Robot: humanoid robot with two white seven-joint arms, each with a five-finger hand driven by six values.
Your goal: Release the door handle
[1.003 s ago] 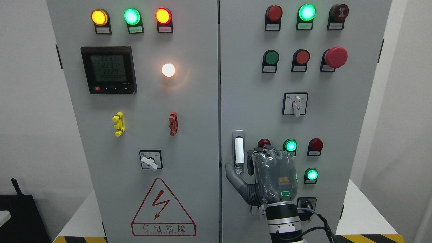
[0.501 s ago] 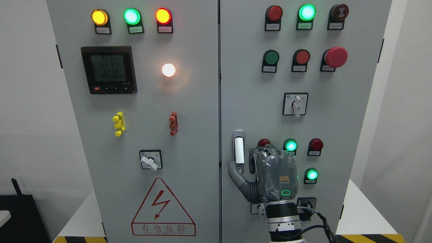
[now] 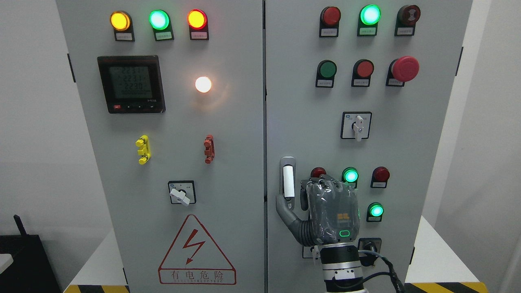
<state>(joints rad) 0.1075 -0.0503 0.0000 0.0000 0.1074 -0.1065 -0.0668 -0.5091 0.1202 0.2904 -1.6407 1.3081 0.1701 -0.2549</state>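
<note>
Since a second ago the right robot hand (image 3: pixel 325 211) has edged its thumb onto the foot of the door handle (image 3: pixel 287 181) on the right cabinet door (image 3: pixel 309 122), fingers curled beside it, so release looks unfinished.

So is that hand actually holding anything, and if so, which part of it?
The right hand is at the bottom end of the door handle, thumb beside it. Whether it truly grips the handle cannot be told.

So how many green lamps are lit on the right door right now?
3 lit: one in the top row, one beside the right hand at, one lower right. The hand may hide others.
</note>
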